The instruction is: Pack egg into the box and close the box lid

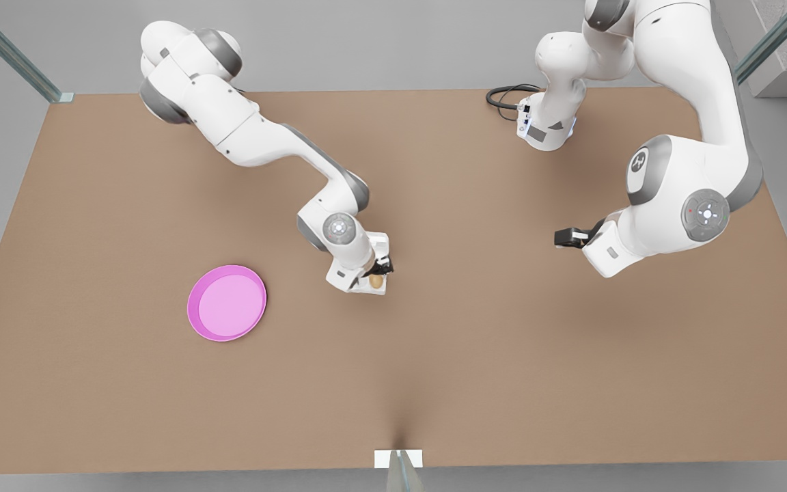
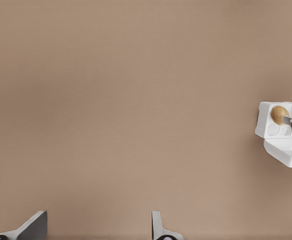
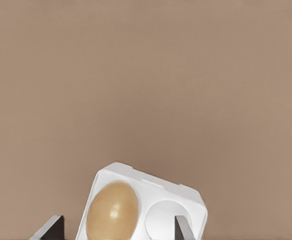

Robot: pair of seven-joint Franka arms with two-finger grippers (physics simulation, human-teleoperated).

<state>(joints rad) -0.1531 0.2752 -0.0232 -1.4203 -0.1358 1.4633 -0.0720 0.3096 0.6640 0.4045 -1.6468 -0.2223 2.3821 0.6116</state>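
Note:
The white box (image 1: 352,280) lies open on the brown table near the middle of the front view. A tan egg (image 1: 376,280) sits in one of its cups (image 3: 112,210); the cup beside it (image 3: 161,217) holds nothing. My right gripper (image 1: 381,268) hangs right over the box, open, its fingers (image 3: 51,227) standing apart on either side of the egg. The box lid (image 2: 288,152) is folded back flat beside the cups. My left gripper (image 1: 568,237) waits at the front view's right, open and holding nothing (image 2: 98,230), looking across at the box (image 2: 278,120).
A round pink plate (image 1: 227,303) with nothing on it lies at the front view's left of the box. A black cable (image 1: 503,96) loops at the far table edge. Bare brown table (image 1: 475,355) stretches between the arms and toward the near edge.

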